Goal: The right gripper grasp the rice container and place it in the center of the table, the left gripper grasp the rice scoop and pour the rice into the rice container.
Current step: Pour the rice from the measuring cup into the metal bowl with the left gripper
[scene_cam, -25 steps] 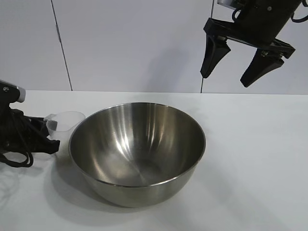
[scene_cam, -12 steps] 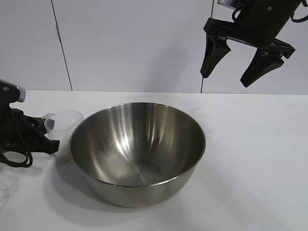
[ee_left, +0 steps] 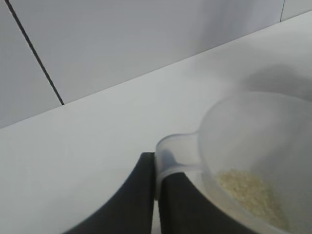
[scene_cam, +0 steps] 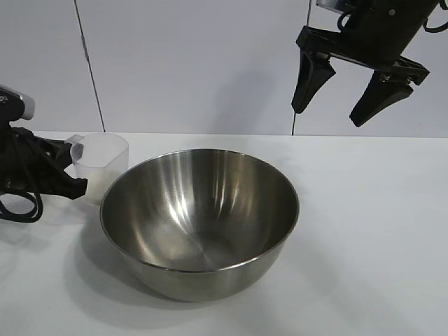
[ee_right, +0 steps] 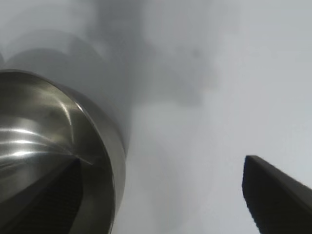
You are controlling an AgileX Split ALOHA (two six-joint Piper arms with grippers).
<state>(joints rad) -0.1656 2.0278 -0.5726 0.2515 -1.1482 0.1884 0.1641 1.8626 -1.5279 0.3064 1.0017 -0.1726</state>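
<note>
The rice container [scene_cam: 199, 220], a large shiny steel bowl, stands on the white table [scene_cam: 364, 231] near its middle, and its rim shows in the right wrist view [ee_right: 97, 141]. My left gripper [scene_cam: 72, 171] is shut on the tab handle of the rice scoop [scene_cam: 101, 164], held upright just left of the bowl's rim and a little above the table. In the left wrist view the scoop [ee_left: 243, 146] holds a small pile of rice [ee_left: 248, 192], pinched at the gripper [ee_left: 157, 178]. My right gripper [scene_cam: 346, 98] hangs open and empty, high above the bowl's right side.
A white panelled wall [scene_cam: 189, 63] stands behind the table. Bare tabletop lies to the right of the bowl and in front of it.
My left gripper has lifted the scoop off the table and brought it up beside the bowl's left rim. The right gripper and the bowl have not moved.
</note>
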